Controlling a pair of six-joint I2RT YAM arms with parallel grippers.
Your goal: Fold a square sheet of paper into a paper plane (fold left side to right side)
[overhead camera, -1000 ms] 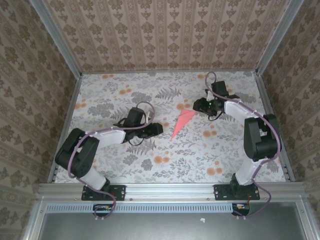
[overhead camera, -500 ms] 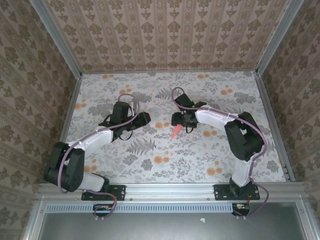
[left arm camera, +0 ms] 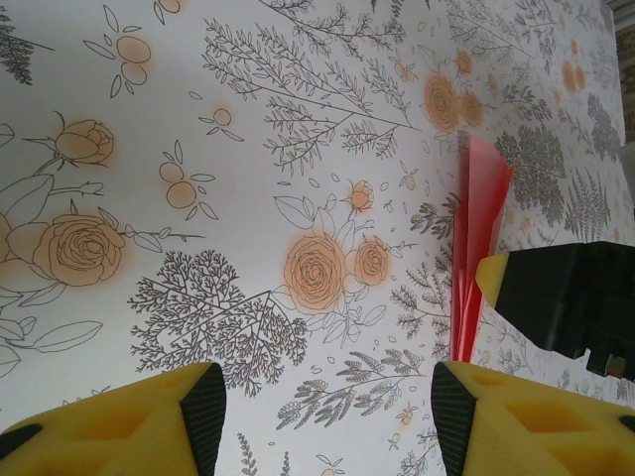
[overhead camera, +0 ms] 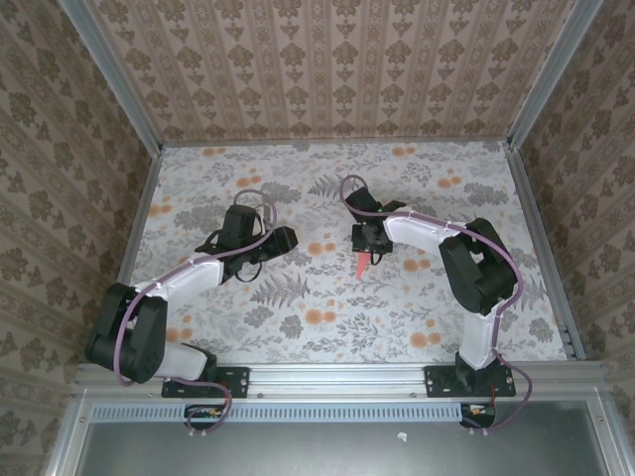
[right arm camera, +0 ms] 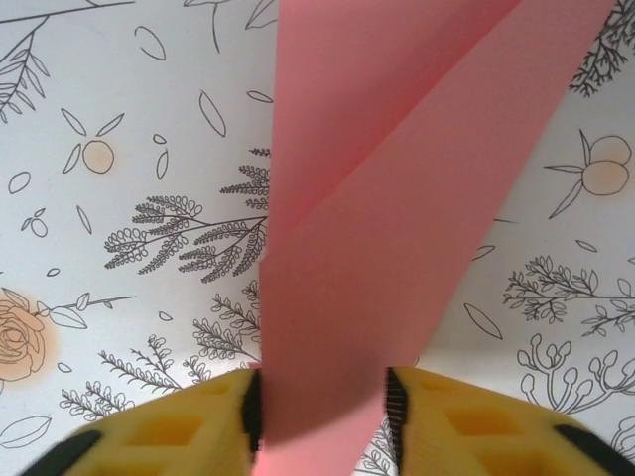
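Left gripper [left arm camera: 322, 421]: released, yellow fingers [left arm camera: 109, 426] spread wide, nothing but flower-printed table [left arm camera: 198, 119] between them.
Right gripper [right arm camera: 322, 421]: closing on the plane [right arm camera: 397, 198], one yellow pad beside each long edge.
Plane: pink-red, folded, a slanted overlap across its face; reaching out from between the right gripper's fingertips; ahead and to the right of the left gripper, apart from its fingers.
Seen from above: a short red sliver poking out just beneath the right gripper, on the side facing the arm bases.
Spacing: left gripper well off to the right gripper's left.
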